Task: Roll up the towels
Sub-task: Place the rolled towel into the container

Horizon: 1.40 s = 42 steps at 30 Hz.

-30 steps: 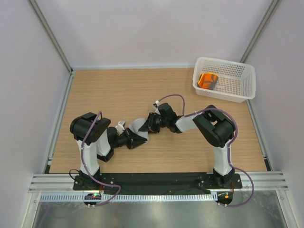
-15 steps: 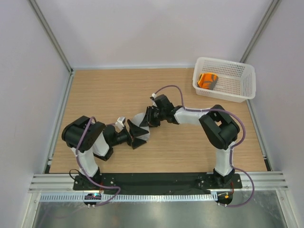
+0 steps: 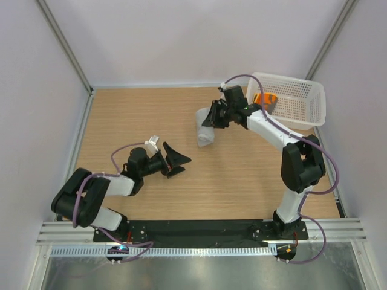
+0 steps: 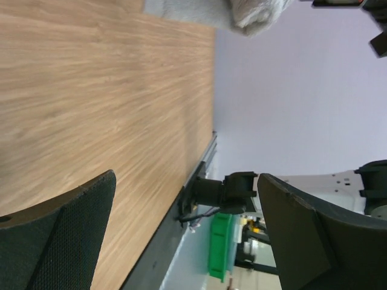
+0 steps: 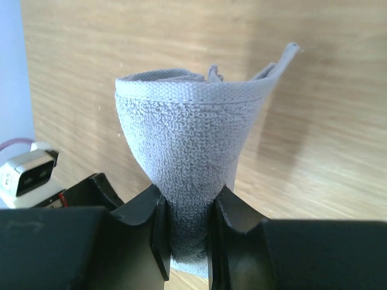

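The overhead view is showing the right gripper point(image 3: 213, 115) reaching over the far middle of the table point(image 3: 133, 121) and clenching the upper end of the rolled grey towel point(image 3: 204, 134). The rest of the roll is hanging down toward the wood (whether it is touching the wood cannot be told from here). The right wrist camera is adding what the overhead cannot: the fingers point(image 5: 158, 232) are pinching the narrow end of the grey towel point(image 5: 187, 151), the roll is flaring wider away from them, and a loose corner is sticking out at its far edge.

The left gripper point(image 3: 174, 160) is hovering near the table's middle, well apart from the towel. Its own camera is showing the left gripper point(image 4: 187, 202) spread wide with nothing between the fingers, and bare wood and the table's edge beyond.

The white basket point(image 3: 302, 90) is sitting in the far right corner, and the orange towel point(image 3: 264, 99) is lying in its left end.
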{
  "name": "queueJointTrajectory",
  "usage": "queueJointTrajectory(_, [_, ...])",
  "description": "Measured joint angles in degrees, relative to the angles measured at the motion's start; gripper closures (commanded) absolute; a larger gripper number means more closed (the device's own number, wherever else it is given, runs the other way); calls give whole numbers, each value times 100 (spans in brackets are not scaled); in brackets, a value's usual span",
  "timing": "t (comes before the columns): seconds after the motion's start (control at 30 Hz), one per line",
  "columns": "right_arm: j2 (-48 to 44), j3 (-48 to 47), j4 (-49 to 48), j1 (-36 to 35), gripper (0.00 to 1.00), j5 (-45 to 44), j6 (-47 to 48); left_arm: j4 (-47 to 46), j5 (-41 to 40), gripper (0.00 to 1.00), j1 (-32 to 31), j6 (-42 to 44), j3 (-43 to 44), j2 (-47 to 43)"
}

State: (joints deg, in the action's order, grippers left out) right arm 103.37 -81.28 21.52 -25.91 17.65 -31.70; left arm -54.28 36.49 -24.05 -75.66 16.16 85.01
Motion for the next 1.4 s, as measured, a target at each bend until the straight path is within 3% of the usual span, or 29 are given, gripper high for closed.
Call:
queueJointTrajectory(0.13, [0, -695, 546, 584, 99, 2, 280, 1375, -365, 0, -11, 929, 293, -586])
queueJointTrajectory(0.27, [22, -1591, 953, 1530, 99, 61, 459, 2131, -597, 0, -20, 1537, 315, -669])
queueJointTrajectory(0.43, [195, -2500, 1075, 2791, 99, 286, 485, 2302, -678, 0, -20, 1843, 243, -479])
queueJointTrajectory(0.63, [1213, -3421, 1193, 3786, 99, 673, 520, 2105, -599, 1, -20, 1923, 225, -254])
queueJointTrajectory(0.87, [2990, -4120, 1646, 4306, 99, 870, 748, 1897, -603, 1, -20, 1934, 101, -271])
queueJointTrajectory(1.03, [3757, -4363, 2096, 4548, 99, 844, 848, 1832, -603, 1, -20, 1937, 44, -299])
queueJointTrajectory(1.4, [3858, -4883, 2983, 4651, 99, -490, 1255, 1703, -555, 2, -20, 1937, 46, -199])
